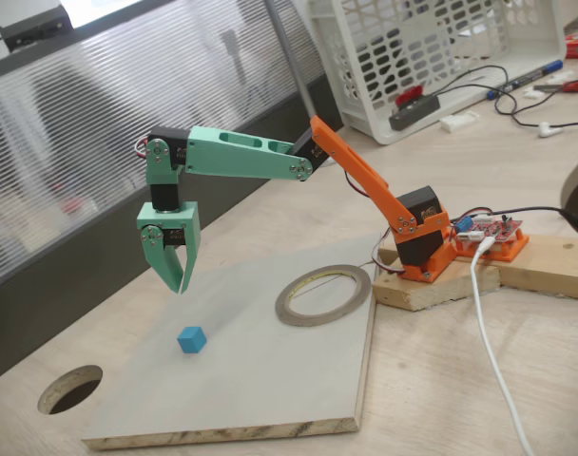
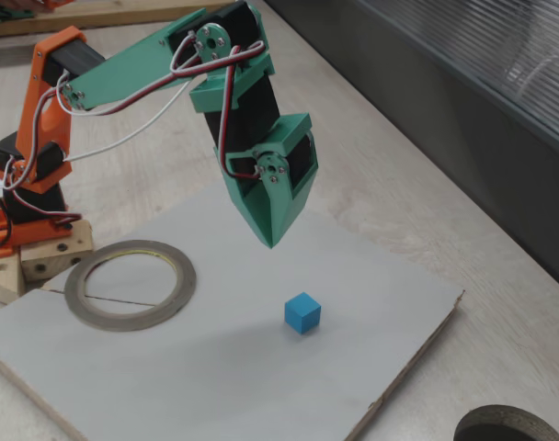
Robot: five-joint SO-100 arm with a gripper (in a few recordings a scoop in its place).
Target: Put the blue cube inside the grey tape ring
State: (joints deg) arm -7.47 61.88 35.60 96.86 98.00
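Both fixed views show us the gripper [image 1: 180, 285] clenched and empty above the blue cube [image 2: 302, 312], well apart from the grey tape ring [image 2: 129, 284].

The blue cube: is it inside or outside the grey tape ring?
Outside. The blue cube sits alone on the board, clearly apart from the grey tape ring, whose centre shows bare board.

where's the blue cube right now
In both fixed views the blue cube sits on the grey board, outside the grey tape ring, below the raised pincer.
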